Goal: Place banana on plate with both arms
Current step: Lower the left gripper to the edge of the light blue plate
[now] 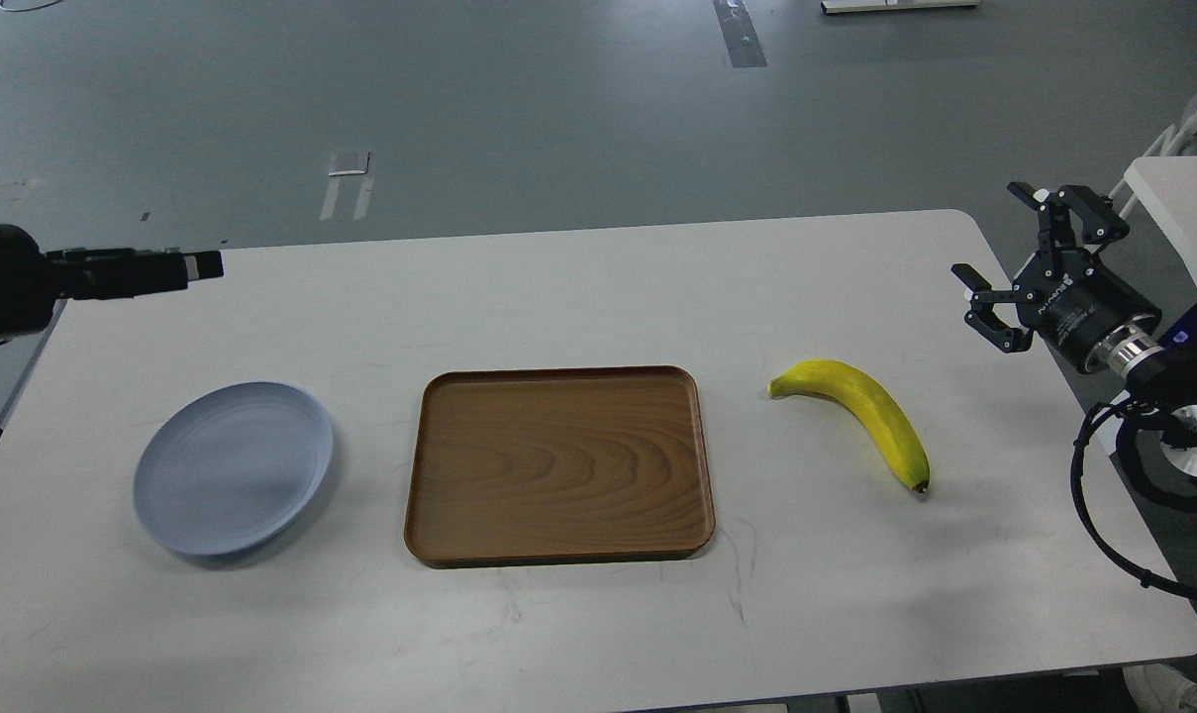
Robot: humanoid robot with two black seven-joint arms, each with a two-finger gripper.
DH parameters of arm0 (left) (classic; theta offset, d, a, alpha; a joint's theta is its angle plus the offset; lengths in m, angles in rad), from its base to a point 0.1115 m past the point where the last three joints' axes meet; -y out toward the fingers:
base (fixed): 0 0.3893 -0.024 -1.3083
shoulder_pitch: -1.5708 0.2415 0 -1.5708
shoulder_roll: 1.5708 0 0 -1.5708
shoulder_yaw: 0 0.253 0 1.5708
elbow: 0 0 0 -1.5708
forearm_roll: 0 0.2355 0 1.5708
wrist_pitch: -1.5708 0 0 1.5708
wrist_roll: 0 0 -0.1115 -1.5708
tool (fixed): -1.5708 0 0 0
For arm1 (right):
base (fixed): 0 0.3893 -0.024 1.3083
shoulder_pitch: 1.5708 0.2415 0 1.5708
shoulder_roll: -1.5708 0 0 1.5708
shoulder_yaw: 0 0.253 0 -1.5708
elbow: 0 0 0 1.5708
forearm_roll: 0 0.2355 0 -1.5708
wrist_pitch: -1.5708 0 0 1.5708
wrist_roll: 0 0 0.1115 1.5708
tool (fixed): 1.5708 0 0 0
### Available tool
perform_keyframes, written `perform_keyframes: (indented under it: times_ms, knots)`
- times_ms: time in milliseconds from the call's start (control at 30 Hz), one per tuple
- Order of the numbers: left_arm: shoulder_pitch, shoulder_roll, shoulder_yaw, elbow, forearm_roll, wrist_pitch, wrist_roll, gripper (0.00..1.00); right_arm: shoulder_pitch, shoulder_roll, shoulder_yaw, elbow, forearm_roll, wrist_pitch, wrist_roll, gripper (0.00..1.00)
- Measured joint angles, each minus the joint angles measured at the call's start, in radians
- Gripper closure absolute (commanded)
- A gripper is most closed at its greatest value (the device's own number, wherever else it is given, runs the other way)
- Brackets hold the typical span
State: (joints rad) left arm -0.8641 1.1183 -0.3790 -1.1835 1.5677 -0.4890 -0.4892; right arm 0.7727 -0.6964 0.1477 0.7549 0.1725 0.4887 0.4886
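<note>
While the banana (863, 414) lies on the white surface (578, 297) right of the brown tray (558, 465), the right gripper (999, 255) hangs well apart from it, above the surface's right edge, fingers spread wide and holding nothing. Across the surface, the left gripper (177, 267) points inward over the far left corner (seen side-on, so I cannot tell its state). Below it sits the plate (234, 470), bare. Grey floor lies beyond.
</note>
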Motion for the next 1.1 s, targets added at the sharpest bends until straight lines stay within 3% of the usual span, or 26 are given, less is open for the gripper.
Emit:
perform_keyframes:
  times_ms: [100, 300, 700, 900, 1100]
  knots:
    - [0.013, 0.003, 0.092, 0.015, 0.102, 0.039, 0.0, 0.0, -0.002, 0.0, 0.0, 0.0, -0.006, 0.0, 0.0, 0.01]
    - [0.044, -0.053, 0.266, 0.185, 0.149, 0.217, 0.0, 0.0, -0.003, 0.0, -0.001, 0.001, -0.008, 0.0, 0.0, 0.01]
    - [0.142, -0.149, 0.289, 0.339, 0.035, 0.26, 0.0, 0.05, -0.001, 0.0, 0.0, 0.002, -0.008, 0.0, 0.0, 0.01]
    - [0.161, -0.173, 0.29, 0.384, -0.007, 0.257, 0.001, 0.17, -0.007, 0.0, 0.0, 0.002, -0.008, 0.0, 0.0, 0.01]
    - [0.18, -0.194, 0.29, 0.418, -0.012, 0.257, 0.001, 0.42, -0.007, 0.0, 0.001, 0.001, -0.008, 0.0, 0.0, 0.01]
